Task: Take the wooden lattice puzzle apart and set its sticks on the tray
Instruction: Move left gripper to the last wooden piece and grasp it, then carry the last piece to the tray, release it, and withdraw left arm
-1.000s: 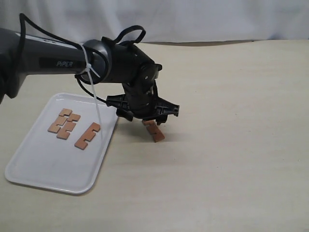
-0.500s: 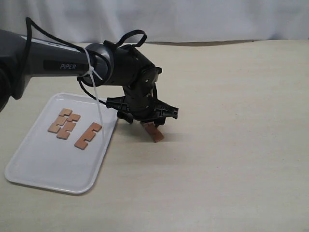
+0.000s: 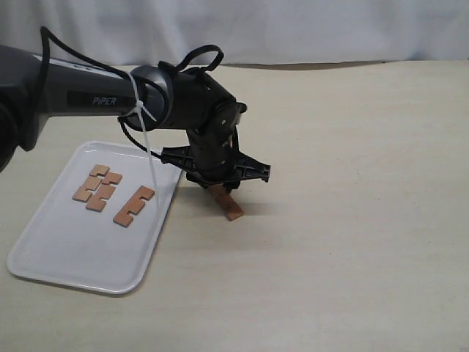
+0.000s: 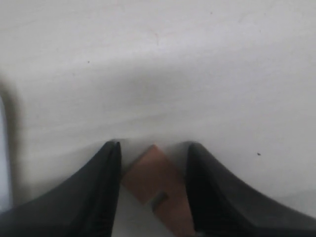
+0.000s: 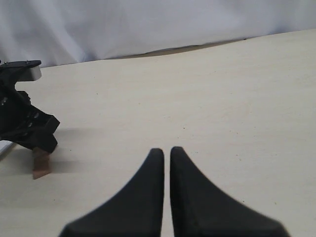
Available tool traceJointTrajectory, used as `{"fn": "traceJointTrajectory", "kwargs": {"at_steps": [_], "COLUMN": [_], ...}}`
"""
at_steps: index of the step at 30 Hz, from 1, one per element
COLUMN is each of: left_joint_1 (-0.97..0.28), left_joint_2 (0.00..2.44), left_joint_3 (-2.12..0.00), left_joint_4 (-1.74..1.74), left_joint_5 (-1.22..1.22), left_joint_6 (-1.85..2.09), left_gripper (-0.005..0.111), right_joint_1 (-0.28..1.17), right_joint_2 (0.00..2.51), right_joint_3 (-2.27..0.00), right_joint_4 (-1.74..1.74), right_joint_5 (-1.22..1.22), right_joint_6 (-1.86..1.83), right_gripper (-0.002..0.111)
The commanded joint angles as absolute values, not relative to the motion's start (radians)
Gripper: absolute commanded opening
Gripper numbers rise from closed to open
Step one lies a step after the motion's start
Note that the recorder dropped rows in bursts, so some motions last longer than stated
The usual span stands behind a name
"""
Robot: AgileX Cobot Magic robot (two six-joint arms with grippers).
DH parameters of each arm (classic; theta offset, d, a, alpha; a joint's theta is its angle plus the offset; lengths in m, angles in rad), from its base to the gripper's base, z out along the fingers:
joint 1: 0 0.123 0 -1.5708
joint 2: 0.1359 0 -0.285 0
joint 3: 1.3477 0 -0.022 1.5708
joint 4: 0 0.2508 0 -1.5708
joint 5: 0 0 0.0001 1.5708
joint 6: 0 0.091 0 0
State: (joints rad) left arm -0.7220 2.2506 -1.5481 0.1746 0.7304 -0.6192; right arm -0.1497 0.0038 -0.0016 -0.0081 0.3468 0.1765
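No assembled lattice shows; only loose sticks. One reddish-brown notched stick [image 3: 231,209] lies on the table just right of the white tray [image 3: 73,249]. My left gripper [image 3: 220,183] is down at the table over its far end. In the left wrist view the stick [image 4: 155,175] lies slantwise between the black fingers [image 4: 106,187] of the left gripper [image 4: 153,148], which have closed on it. Three more sticks lie on the tray: a touching pair [image 3: 97,188] and a single one [image 3: 133,206]. My right gripper [image 5: 166,150] is shut and empty, and in its view the stick [image 5: 41,164] shows far off.
The tray's right rim [image 3: 170,202] lies a short way left of the left gripper. A white cloth backdrop [image 3: 293,29] hangs behind the beige table [image 3: 352,220]. The left arm's black cable [image 3: 201,55] loops above its wrist.
The left gripper has come down onto the table around the stick's end. The stick has shifted a little to the left on the table. The sticks on the tray have not moved.
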Motion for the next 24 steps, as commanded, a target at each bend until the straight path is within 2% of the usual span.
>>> {"fn": "traceJointTrajectory", "kwargs": {"at_steps": [1,8,14,24], "left_joint_1": [-0.721,-0.704,-0.622,-0.463], "left_joint_2": [2.229,2.061,1.981,1.852], "left_joint_3": [-1.55,-1.55,-1.524,-1.206], "left_joint_4": [0.164,0.166,0.179,0.232], "left_joint_5": [0.77,0.863,1.035,0.92], "left_joint_6": [-0.575,-0.422,-0.322,-0.281], "left_gripper": [0.0,0.0,0.0,0.0], "right_joint_1": [-0.151,-0.151,-0.151,-0.151], "right_joint_2": [0.0,0.0,0.0,0.0], "right_joint_3": [0.0,0.0,0.0,0.0], "right_joint_4": [-0.008,-0.008,-0.008,-0.008], "right_joint_5": [0.343,0.343,0.343,0.343], "right_joint_6": [0.18,0.18,0.18,0.18], "right_gripper": [0.004,0.004,0.004,0.004]}}
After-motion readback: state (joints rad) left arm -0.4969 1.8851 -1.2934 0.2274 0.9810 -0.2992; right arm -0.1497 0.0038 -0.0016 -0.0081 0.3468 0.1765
